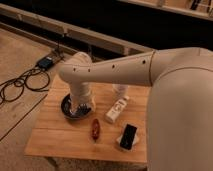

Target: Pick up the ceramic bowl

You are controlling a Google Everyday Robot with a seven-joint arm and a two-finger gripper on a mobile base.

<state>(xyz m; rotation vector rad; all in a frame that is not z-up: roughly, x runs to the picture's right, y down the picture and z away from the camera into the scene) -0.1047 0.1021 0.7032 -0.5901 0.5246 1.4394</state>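
Note:
The ceramic bowl, dark and round, sits on the left part of the wooden table. My white arm reaches in from the right, and its wrist comes straight down over the bowl. The gripper is above the bowl, partly covering its right side. Only the bowl's left rim and part of its inside show.
A white rectangular box lies right of the bowl. A small red-brown object lies in front. A black object on white is at the front right. Cables and a dark box lie on the floor, left.

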